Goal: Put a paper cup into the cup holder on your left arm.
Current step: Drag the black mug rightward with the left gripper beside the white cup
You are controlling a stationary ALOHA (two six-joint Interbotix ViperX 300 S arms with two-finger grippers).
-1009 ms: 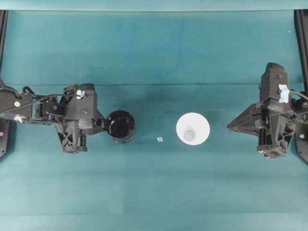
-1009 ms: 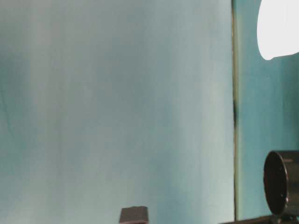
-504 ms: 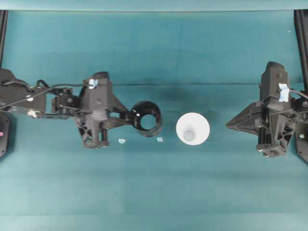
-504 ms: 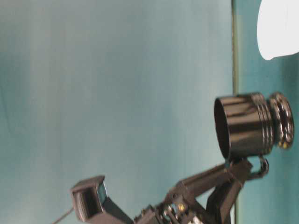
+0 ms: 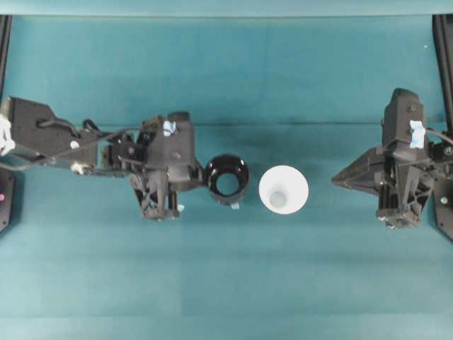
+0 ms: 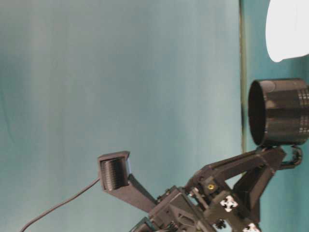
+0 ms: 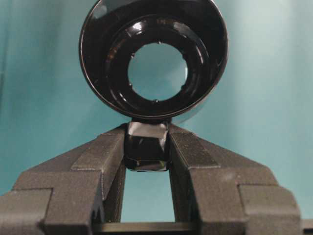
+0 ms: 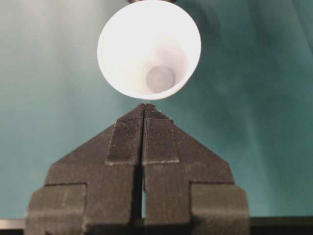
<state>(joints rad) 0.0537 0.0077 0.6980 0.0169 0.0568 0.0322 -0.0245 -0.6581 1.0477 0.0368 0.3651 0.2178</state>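
1. Since a second ago the left arm has reached out toward the middle, carrying the holder (image 5: 226, 180) from near its own side to a spot just left of the cup (image 5: 283, 189).
2. Two pale scraps that lay bare on the cloth half a second ago now sit at the edges of the holder and the arm.
3. The left gripper (image 7: 146, 149) is clamped on the holder's stubby side tab (image 7: 145, 152), one pad on each side.
4. In the table-level view the holder (image 6: 279, 112) hangs clear above the cloth.
5. Seen from the left wrist, the holder (image 7: 153, 58) shows an open ring at its bottom, with teal cloth visible through it.
6. The cup stands upright on the teal table (image 5: 226, 71), mouth up, between the two arms and close beside the holder without touching it.
7. The right gripper (image 8: 144, 113) has its pads pressed together on nothing, with the cup (image 8: 149, 49) just ahead of its tips.
8. The right arm (image 5: 400, 170) stays parked at the right edge.
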